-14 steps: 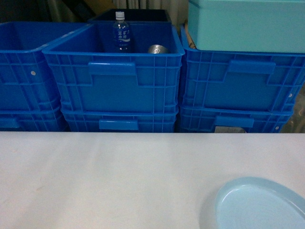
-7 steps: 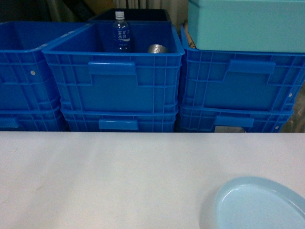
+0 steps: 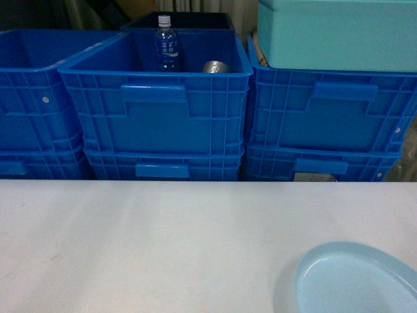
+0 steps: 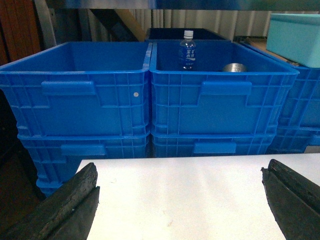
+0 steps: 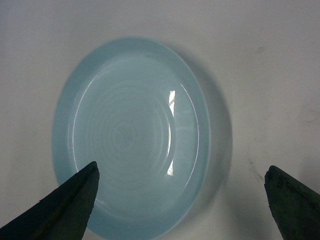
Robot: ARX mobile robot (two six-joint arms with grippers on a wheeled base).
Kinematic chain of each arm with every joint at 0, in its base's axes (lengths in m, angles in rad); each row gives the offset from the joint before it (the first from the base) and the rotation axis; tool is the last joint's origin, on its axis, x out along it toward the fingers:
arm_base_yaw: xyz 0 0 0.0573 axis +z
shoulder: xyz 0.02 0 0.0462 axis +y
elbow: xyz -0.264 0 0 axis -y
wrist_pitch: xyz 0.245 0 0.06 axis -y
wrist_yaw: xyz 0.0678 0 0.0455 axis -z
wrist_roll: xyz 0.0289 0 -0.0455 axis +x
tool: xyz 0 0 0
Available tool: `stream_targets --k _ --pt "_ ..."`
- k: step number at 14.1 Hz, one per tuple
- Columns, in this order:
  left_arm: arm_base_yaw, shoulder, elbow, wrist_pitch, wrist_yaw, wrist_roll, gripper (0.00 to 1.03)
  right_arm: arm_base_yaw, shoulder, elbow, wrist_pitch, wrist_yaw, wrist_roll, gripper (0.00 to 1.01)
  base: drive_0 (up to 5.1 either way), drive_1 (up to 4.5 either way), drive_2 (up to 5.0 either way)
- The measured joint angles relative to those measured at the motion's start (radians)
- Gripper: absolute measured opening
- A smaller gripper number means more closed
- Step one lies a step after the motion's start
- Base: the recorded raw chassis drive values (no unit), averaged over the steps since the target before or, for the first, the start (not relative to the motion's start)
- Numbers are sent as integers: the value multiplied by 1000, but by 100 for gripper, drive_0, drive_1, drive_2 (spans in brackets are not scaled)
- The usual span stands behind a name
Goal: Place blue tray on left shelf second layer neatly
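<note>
I am looking at the tray (image 5: 132, 135) lying flat on the white desk (image 3: 163, 241), down at the near right corner of the head view and cut off by the frame edge there. The right end effector (image 5: 182, 200) is hovering directly above it with its jaws spread wide and nothing held; one finger (image 5: 65, 207) is sitting over the tray's near rim, the other is well out over bare desk. I am judging the risk to be in the pickup: the rim is low and the plastic smooth, so a grip that is catching only the edge could slip or tip the tray, and pressing down could skid it across the desk. The left end effector (image 4: 180, 200) is also standing wide open and empty, pointing at the crates (image 4: 150, 100). The right wrist view is giving me the whole tray and the finger placement, which the head view is not showing at all. The head and left wrist views are showing the stacked crates behind the desk, a bottle (image 3: 166, 45) in one and a turquoise box (image 3: 335, 32) on top. I am not making out the shelf clearly in any view, so I cannot tell how the carry path runs.
</note>
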Motion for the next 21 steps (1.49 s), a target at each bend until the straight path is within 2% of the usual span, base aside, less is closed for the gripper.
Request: stream_targets --k 2,7,10,11,13,17,18,19,21 --pt "0 0 0 0 0 0 98 51 59 -5 66 13 16 98 0 0 0" --pt "0 0 0 0 0 0 98 142 137 -35 169 27 85 98 0 0 0" --pt "0 0 0 0 0 0 98 154 170 -33 241 27 122 98 0 0 0" --pt "0 0 0 0 0 0 98 154 187 -31 271 30 141 94 0 0 0" --pt "0 0 0 0 0 0 98 160 214 -35 324 75 143 64 0 0 0" --pt "0 0 0 0 0 0 98 138 237 -35 346 110 134 21 0 0 0" --pt "0 0 0 0 0 0 98 131 244 -45 377 135 137 5 0 0 0" --pt "0 0 0 0 0 0 98 127 241 -53 396 142 146 2 0 0 0" --pt "0 0 0 0 0 0 98 137 188 -106 472 188 159 2 0 0 0"
